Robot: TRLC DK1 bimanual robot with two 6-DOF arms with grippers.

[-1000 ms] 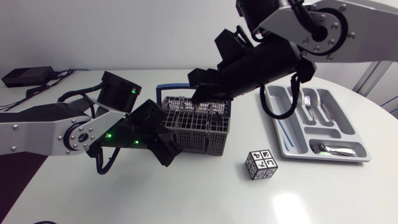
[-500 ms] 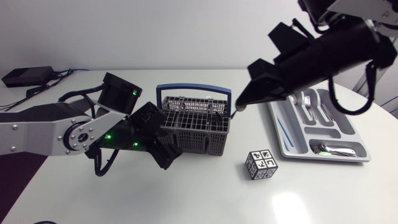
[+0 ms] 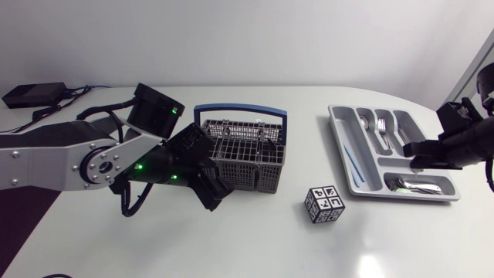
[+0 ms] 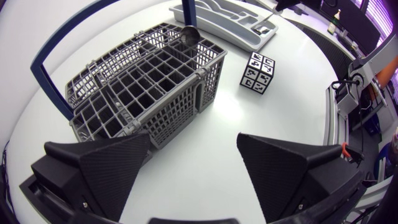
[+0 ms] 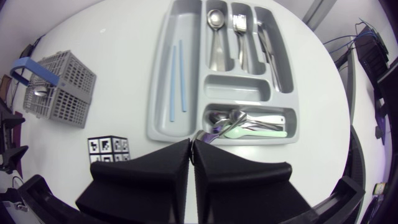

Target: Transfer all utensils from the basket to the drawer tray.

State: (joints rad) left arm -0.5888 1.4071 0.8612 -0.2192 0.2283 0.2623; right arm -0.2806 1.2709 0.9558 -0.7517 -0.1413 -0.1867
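A round white table point(image 3: 255, 239) fills the head view. The left arm point(image 3: 54, 154) comes in low across the table. Its claw, the left gripper point(image 4: 193, 143), is released, with the two black fingers spread wide and nothing between them. It sits just beside the near corner of the basket point(image 3: 247, 154). The right arm point(image 3: 471, 139) enters from the opposite side. The right gripper point(image 5: 191, 142) hangs over the drawer tray point(image 3: 340, 143), above its crosswise end compartment. Its fingers are clenched almost together on a thin silver utensil point(image 5: 200, 134), whose end pokes out at their tips.

The basket is a grey plastic grid with an upright blue handle point(image 3: 239, 110), standing near the table's middle. The grey tray lies well apart from it. Between them, nearer the tray, sits a small cube point(image 3: 324, 204) with black-and-white markers.

One spoon point(image 4: 189, 34) stands in the basket's far corner. In the tray's long compartments lie two blue sticks point(image 5: 176, 78), a serving spoon point(image 5: 215, 31), a fork point(image 5: 241, 34) and knives point(image 5: 267, 46). The crosswise compartment holds a heap of cutlery point(image 5: 255, 124).
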